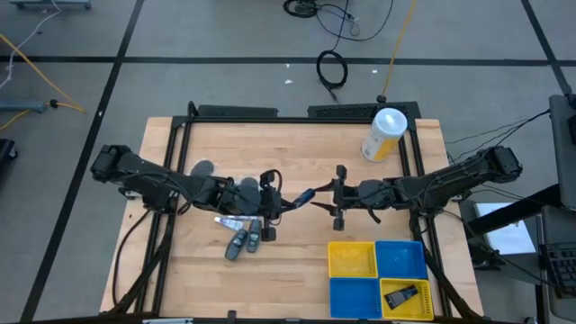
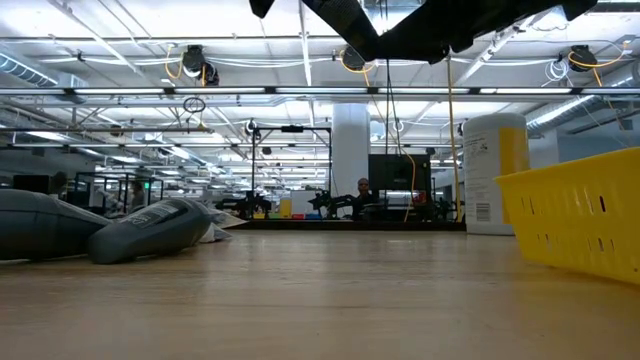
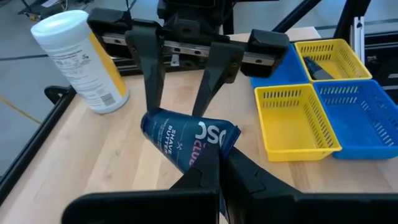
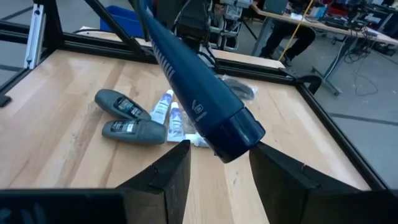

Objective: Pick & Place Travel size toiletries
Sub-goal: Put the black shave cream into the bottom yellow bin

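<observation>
A dark blue tube of the travel size toiletries hangs above the table's middle, between my two grippers. My left gripper is shut on its flat end. My right gripper stands open, one finger on either side of the tube's round cap. On the table below lie two dark grey oblong pieces, small white tubes and greyish wrapped round pieces. My left gripper pinches the tube's flat crimped end between its two fingers. The fingers come nearly level from the table's left side and lie along the tube. The tube is lifted clear of the table, and its cap end points toward my right gripper. My right gripper has the cap close against one finger, with a gap to the other; whether it touches I cannot tell.
Two yellow and two blue bins stand at the near right: yellow, blue, blue, and yellow with a dark item inside. A tall white-and-yellow canister stands at the far right. A dark frame rims the table.
</observation>
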